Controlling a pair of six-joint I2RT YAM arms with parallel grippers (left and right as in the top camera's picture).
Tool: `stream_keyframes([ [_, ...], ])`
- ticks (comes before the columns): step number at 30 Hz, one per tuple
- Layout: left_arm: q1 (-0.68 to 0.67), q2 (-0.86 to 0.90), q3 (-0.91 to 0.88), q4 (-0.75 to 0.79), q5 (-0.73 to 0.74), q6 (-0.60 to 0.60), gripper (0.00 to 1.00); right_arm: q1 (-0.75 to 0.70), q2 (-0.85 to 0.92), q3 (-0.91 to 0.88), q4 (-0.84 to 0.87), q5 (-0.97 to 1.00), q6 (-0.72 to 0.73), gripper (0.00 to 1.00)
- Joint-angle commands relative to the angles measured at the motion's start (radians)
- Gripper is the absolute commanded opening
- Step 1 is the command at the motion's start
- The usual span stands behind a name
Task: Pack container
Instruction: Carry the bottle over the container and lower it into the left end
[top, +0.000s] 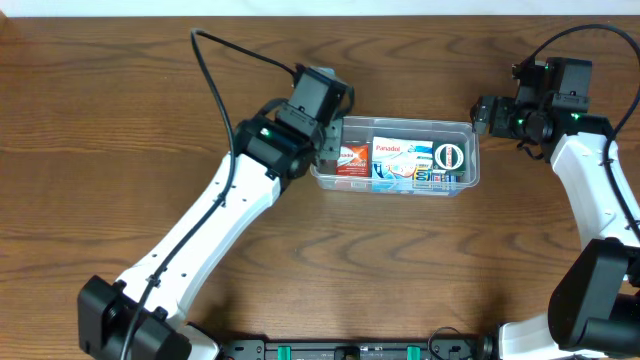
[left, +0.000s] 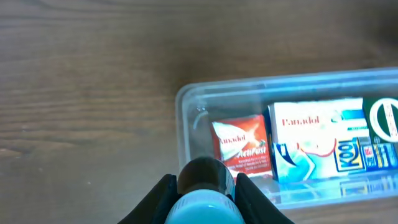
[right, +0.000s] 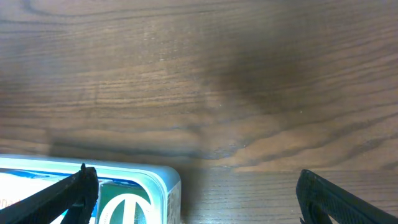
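Note:
The container (top: 470, 180) is a clear rectangular tub at the table's middle. It holds a red Panadol box (top: 351, 159), a blue-and-white Panadol box (top: 394, 160) and a green box with a white round logo (top: 451, 156). My left gripper (top: 327, 135) hovers at the tub's left end. In the left wrist view this gripper (left: 204, 183) is shut on a small dark bottle with a light blue cap (left: 205, 208), just outside the container's near left corner (left: 184, 102). My right gripper (top: 484, 115) stands open beside the tub's right end. In its own view the right gripper (right: 199, 199) straddles the container's corner (right: 163, 182) and bare wood.
Black cables (top: 215, 75) run from both arms across the wooden table (top: 120, 150). The left arm's white link (top: 215, 225) slants from the front left toward the tub. The right arm (top: 600, 190) stands along the right edge.

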Motion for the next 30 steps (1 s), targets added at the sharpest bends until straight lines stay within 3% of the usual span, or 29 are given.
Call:
stream_keyframes([
  [1,-0.003,-0.018,-0.024,0.017,-0.013,0.002,0.3,-0.004,0.002,0.015,0.0,0.002,0.006,0.99],
  [11,-0.003,-0.01,-0.112,0.155,-0.013,0.002,0.3,-0.005,0.002,0.015,0.0,0.002,0.006,0.99],
  [30,-0.003,0.121,-0.113,0.246,-0.013,0.003,0.3,-0.004,0.002,0.015,0.0,0.002,0.006,0.99],
])
